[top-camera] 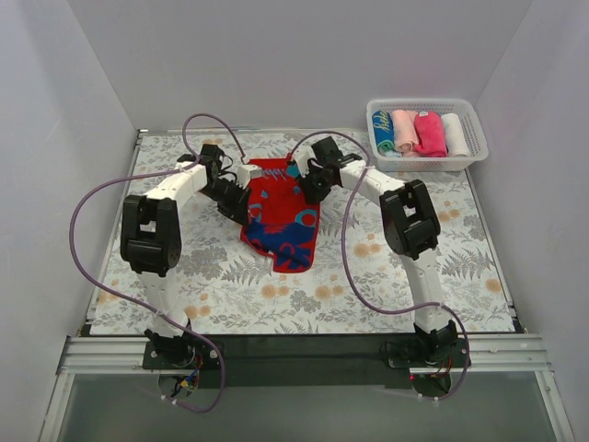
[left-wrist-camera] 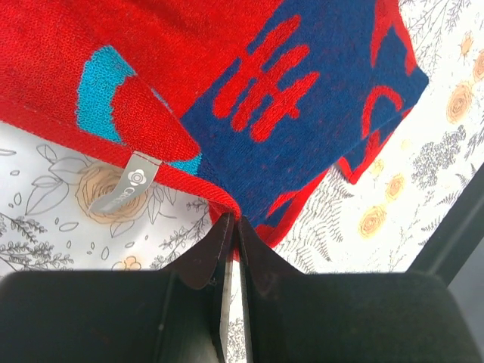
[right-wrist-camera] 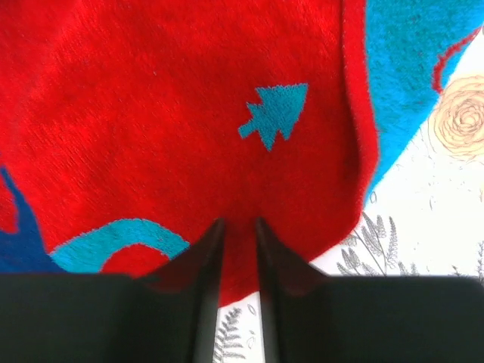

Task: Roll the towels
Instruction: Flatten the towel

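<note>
A red towel [top-camera: 281, 216] with blue marks and a teal side lies partly spread and rumpled at the middle of the table. My left gripper [top-camera: 244, 204] is at its left edge. In the left wrist view the left gripper [left-wrist-camera: 231, 218] is shut on the towel's red hem [left-wrist-camera: 198, 184]. My right gripper [top-camera: 308, 191] is at the towel's far right part. In the right wrist view the right gripper [right-wrist-camera: 236, 221] has narrow jaws with red towel [right-wrist-camera: 189, 113] filling the gap. A hot-pink towel [top-camera: 430, 133] sits rolled in the basket.
A white slotted basket [top-camera: 423, 101] at the back right holds several rolled towels side by side. The grey-and-orange floral table cloth [top-camera: 414, 267] covers the table. White walls close in the left, back and right. A silver label [left-wrist-camera: 125, 189] hangs from the towel's hem.
</note>
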Available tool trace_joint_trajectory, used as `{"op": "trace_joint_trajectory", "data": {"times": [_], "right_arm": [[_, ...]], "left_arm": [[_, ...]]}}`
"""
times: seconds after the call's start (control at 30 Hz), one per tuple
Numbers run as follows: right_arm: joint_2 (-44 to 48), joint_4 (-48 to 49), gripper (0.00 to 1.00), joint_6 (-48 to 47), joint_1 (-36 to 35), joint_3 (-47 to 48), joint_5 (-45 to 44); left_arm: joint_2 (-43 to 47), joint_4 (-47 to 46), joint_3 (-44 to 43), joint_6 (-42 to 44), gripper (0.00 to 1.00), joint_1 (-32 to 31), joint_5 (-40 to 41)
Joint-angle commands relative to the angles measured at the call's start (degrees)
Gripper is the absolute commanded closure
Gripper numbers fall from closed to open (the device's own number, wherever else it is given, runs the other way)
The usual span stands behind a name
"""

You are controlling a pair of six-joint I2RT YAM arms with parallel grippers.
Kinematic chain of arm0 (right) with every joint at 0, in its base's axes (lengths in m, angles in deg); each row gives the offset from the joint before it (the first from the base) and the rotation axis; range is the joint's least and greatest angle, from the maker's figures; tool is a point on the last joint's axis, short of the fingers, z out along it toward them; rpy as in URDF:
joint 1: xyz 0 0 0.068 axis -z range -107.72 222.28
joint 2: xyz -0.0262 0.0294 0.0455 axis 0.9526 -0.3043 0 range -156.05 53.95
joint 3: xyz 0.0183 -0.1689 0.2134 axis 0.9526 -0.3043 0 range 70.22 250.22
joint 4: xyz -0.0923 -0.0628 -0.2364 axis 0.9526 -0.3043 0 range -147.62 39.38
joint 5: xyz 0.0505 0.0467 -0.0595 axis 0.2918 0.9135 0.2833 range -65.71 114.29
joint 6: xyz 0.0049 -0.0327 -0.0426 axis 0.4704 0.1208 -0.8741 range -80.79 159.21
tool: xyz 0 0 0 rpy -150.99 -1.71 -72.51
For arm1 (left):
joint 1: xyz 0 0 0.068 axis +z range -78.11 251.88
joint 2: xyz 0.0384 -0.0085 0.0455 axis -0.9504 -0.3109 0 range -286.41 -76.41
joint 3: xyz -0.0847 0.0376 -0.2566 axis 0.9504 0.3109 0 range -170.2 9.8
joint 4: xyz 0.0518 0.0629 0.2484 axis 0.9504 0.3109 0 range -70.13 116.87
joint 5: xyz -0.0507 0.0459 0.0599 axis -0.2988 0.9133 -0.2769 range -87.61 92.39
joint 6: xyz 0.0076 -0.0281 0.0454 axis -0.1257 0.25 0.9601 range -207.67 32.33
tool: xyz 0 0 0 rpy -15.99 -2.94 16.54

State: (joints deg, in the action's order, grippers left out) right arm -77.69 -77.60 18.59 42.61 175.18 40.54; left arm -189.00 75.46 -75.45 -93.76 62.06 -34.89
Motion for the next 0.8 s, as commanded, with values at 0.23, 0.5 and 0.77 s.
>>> {"op": "trace_joint_trajectory", "data": {"times": [0.23,0.5,0.77], "right_arm": [[15.6,-2.1,0.95,-7.41,-3.45,-32.43,-0.44],[31.32,-9.75,0.8,-2.42,-22.18,-40.37,20.64],[35.92,-11.42,0.7,-1.7,-9.91,-44.76,9.59]], "left_arm": [[-2.7,1.98,-7.81,3.8,0.94,4.02,0.45],[-20.37,6.09,-32.12,3.89,0.93,0.43,-2.89],[-19.08,6.55,-27.62,1.25,0.71,-0.46,-3.51]]}}
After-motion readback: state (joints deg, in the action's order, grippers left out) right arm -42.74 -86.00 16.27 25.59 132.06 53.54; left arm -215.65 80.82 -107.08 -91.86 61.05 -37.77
